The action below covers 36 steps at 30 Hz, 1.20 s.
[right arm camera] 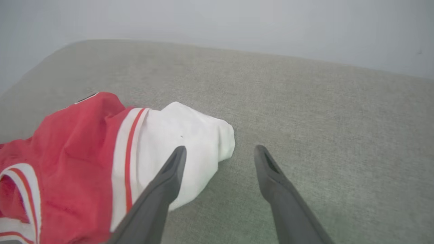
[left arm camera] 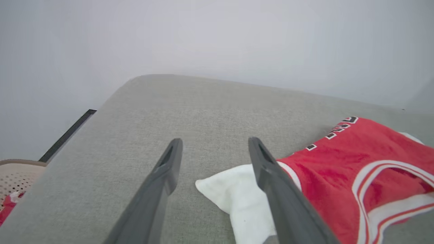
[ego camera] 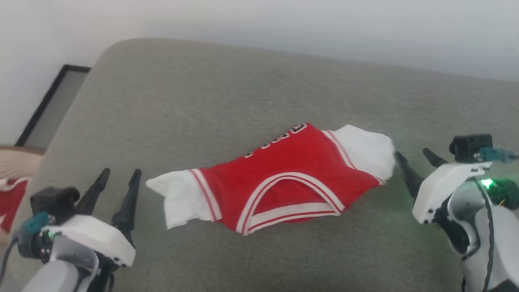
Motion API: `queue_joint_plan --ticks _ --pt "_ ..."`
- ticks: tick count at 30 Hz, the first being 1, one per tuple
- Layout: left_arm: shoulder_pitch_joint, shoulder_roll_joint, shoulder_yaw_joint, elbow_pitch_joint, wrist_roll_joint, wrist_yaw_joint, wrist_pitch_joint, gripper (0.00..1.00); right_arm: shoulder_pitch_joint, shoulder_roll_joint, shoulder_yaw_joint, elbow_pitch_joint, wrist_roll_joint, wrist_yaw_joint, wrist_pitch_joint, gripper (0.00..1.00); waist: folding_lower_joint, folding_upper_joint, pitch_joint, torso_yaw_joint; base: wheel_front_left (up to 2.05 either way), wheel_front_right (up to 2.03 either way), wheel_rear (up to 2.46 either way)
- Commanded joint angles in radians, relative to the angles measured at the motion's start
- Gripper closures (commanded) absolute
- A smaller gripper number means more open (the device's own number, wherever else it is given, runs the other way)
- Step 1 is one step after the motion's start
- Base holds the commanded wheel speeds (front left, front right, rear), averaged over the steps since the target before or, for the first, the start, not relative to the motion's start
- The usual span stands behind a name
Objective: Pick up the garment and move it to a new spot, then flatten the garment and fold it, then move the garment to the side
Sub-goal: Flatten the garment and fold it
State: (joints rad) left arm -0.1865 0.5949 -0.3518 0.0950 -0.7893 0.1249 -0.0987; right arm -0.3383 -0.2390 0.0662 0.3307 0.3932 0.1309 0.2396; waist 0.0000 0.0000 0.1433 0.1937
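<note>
Lying rumpled across the grey table top: one red shirt (ego camera: pixel 292 170), flanked at both ends by left tool (ego camera: pixel 121 172) and right tool (ego camera: pixel 413 153), both wide open, empty, likely poised for flattening.

We see a big cloth-covered table top that is grey-green and a bit fuzzy. It is wide and flat, and its far left corner is round. Behind it we see a plain pale wall (ego camera: pixel 284 20). At the left, by the wall, we see something flat and grey with a thin black edge. We cannot tell if it leans or lies there. Nearer to us, at the left edge, we see a tan basket (ego camera: pixel 18 162) with lots of little holes. It sits just beside the table. A bit of red and white cloth (ego camera: pixel 10 198) is at the basket. We cannot tell if it lies inside.
</note>
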Motion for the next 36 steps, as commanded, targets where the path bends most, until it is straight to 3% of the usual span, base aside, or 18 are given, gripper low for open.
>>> queue_joint_plan --ticks 1,10,18,19,20,27,36 --pt "0.024 -0.018 0.007 -0.013 0.017 0.006 -0.051 0.00 -0.033 -0.008 0.000 0.024 0.002 0.000 0.042 0.00 0.0000 0.0000 -0.001 0.048 0.00 0.00 0.00" --pt "0.074 -0.105 0.043 -0.049 0.042 0.011 -0.158 0.00 -0.129 -0.063 0.012 0.161 -0.043 0.000 0.244 0.00 0.0000 0.0000 0.027 0.141 0.00 0.00 0.00" --pt "0.099 -0.219 0.140 -0.062 0.112 -0.039 -0.167 0.00 -0.187 -0.070 -0.006 0.347 -0.092 -0.001 0.493 0.00 0.0000 0.0000 0.052 0.194 0.00 0.00 0.00" --pt "0.105 -0.234 0.154 -0.061 0.123 -0.052 -0.167 0.00 -0.190 -0.072 0.005 0.361 -0.095 -0.001 0.517 0.43 0.0000 0.0000 0.053 0.197 0.00 0.00 0.00" --pt "0.107 -0.245 0.168 -0.058 0.137 -0.062 -0.167 0.00 -0.196 -0.073 0.011 0.365 -0.098 -0.001 0.525 1.00 0.0000 0.0000 0.055 0.199 0.00 0.00 0.00" --pt "0.128 -0.314 0.266 -0.043 0.202 -0.126 -0.168 0.00 -0.239 -0.080 0.020 0.317 -0.047 -0.001 0.554 1.00 0.0000 0.0000 0.046 0.177 0.00 0.00 0.00" --pt "0.157 -0.320 0.360 -0.042 0.246 -0.178 -0.168 0.00 -0.182 -0.141 -0.026 0.099 0.023 -0.001 0.607 1.00 0.0000 0.0000 0.018 0.071 0.00 0.00 0.00"
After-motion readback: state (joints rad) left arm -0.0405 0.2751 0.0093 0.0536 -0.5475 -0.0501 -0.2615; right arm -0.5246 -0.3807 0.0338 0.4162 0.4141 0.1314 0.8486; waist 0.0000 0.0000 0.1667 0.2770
